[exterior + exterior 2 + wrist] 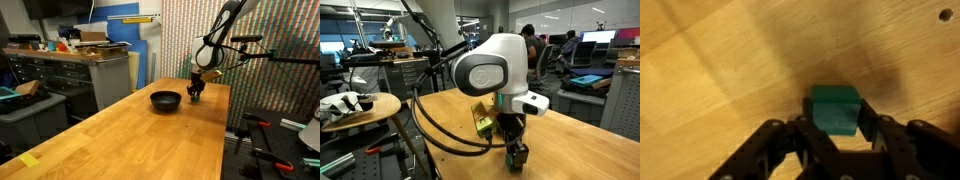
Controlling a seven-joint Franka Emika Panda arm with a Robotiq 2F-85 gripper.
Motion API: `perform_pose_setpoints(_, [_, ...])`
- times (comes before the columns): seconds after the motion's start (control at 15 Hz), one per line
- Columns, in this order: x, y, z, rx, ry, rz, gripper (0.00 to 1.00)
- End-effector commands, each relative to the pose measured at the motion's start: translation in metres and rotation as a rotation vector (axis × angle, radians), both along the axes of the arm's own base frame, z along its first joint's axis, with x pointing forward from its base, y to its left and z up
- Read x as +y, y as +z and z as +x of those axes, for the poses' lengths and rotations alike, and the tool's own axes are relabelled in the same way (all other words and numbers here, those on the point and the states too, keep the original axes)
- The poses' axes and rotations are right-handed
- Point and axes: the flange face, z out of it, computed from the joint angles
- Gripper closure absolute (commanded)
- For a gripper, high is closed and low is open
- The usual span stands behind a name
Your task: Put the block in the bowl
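The small green cube block (835,108) lies on the pale wooden tabletop (130,140), right between the two fingers of my pincer (837,128). The round black bowl (166,100) stands on the same tabletop, near my pincer, off to one side and apart from it.

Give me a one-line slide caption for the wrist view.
Gripper straddling the green block on the wooden table, fingers close on either side.

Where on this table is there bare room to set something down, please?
The long stretch of the wooden table from the bowl toward the near edge is bare, save a yellow tape scrap near its corner. The far end is crowded: the claw hangs right beside the bowl, and the wrist view shows the block between its fingers.
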Motion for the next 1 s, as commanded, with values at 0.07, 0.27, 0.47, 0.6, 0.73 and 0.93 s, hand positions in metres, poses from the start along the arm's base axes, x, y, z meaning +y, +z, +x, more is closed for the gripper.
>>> perform_pose_setpoints(0.07, [-0.004,0.011,0.001,-0.015,0.008,0.003,0.78])
perform_pose_setpoints(0.27, [-0.002,0.029,0.003,-0.022,0.005,-0.020,0.78])
perform_pose_setpoints(0.47, [0.003,0.058,0.008,-0.048,0.019,-0.058,0.78])
perform_pose_setpoints(0.6, [0.011,0.079,0.012,-0.063,0.044,-0.085,0.78])
perform_pose_setpoints(0.73, [0.025,0.099,0.018,-0.076,0.082,-0.109,0.78])
perform_pose_setpoints(0.93, [0.053,0.124,0.030,-0.102,0.152,-0.138,0.78])
